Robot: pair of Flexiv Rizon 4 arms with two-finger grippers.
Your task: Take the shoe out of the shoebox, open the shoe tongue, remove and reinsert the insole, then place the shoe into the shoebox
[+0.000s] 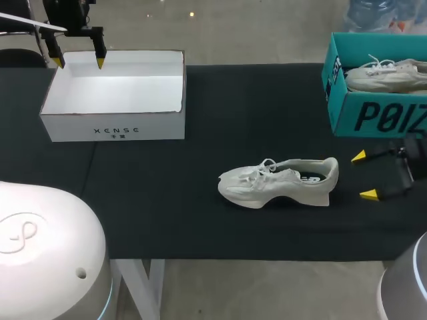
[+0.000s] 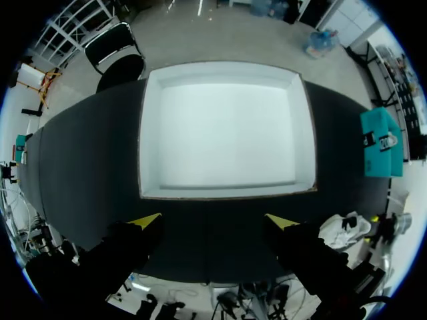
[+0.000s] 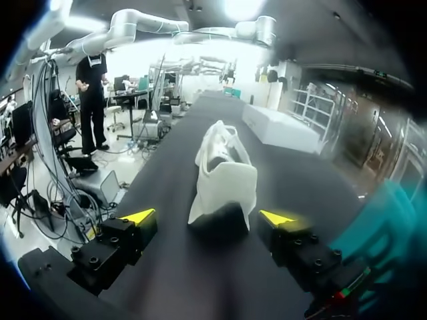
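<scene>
The shoe (image 1: 279,181) is set upright on its sole on the black tabletop (image 1: 200,227), right of the middle, outside both boxes. Its toe is turned toward the left side and its heel toward the right arm (image 1: 413,163). The laces are seen lying loosely over the tongue, and a dark lining is shown in the opening near the heel.

The right jaws are held wide apart, low over the tabletop just behind the heel. One yellow fingertip (image 1: 358,157) is placed to each side of the heel's line, and neither is touching the shoe. In the right wrist view the shoe (image 3: 223,177) is seen heel-first ahead of the fingertips (image 3: 139,216), with a gap left on both sides. Nothing is gripped.

The white box (image 1: 113,127) is placed at the far left of the tabletop, open at the top. In the left wrist view only its bare white floor (image 2: 227,127) is seen inside. The left jaws are held above it, over its far left part, spread wide with nothing between the fingertips (image 1: 100,63). From that wrist the shoe (image 2: 347,229) is seen small, well beyond the box's corner.

A teal box (image 1: 373,113) is set at the far right edge of the tabletop, open side turned upward, with a second pale shoe (image 1: 387,75) lying inside it. It is kept well apart from the white box and near the right arm
</scene>
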